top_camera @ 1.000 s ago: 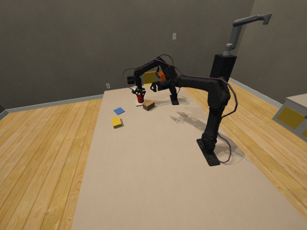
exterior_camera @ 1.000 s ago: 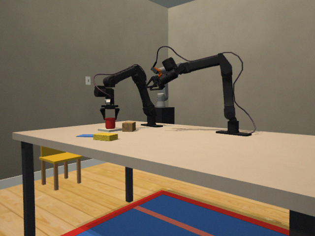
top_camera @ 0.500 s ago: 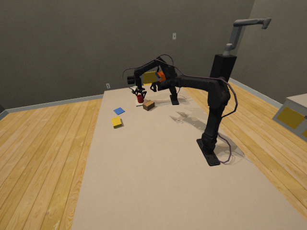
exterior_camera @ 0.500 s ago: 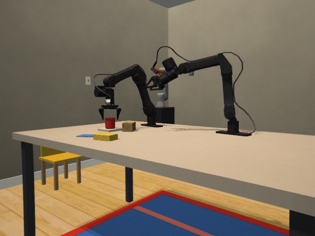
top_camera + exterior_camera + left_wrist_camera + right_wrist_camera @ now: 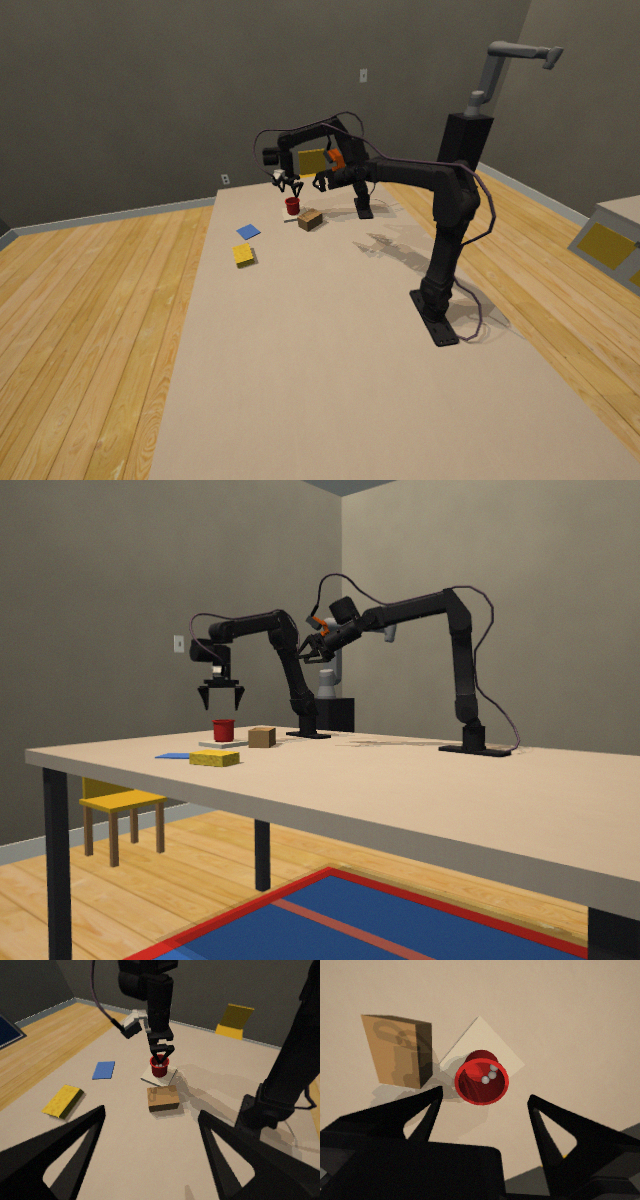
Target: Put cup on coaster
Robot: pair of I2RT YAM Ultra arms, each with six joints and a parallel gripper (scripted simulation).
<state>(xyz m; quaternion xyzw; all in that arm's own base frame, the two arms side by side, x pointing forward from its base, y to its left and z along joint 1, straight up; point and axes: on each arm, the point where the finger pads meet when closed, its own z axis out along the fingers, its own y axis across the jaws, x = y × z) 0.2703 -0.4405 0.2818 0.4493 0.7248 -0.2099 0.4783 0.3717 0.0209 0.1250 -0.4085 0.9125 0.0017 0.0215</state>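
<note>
The red cup (image 5: pixel 292 205) stands upright on the pale square coaster (image 5: pixel 287 214), near the far end of the table. The right wrist view looks down into the cup (image 5: pixel 481 1081); a few white marbles (image 5: pixel 490 1074) lie inside, and the coaster (image 5: pixel 482 1045) shows under and behind it. My right gripper (image 5: pixel 220 697) hangs open straight above the cup (image 5: pixel 223 730), clear of its rim, with nothing in it. My left gripper (image 5: pixel 310 653) is open and empty, raised high in the air to the side. It looks towards the cup (image 5: pixel 159 1067) from a distance.
A small cardboard box (image 5: pixel 310 219) sits close beside the coaster. A blue flat square (image 5: pixel 248 230) and a yellow sponge (image 5: pixel 242 253) lie nearer the table's long edge. Both arm bases stand on the other side of the table.
</note>
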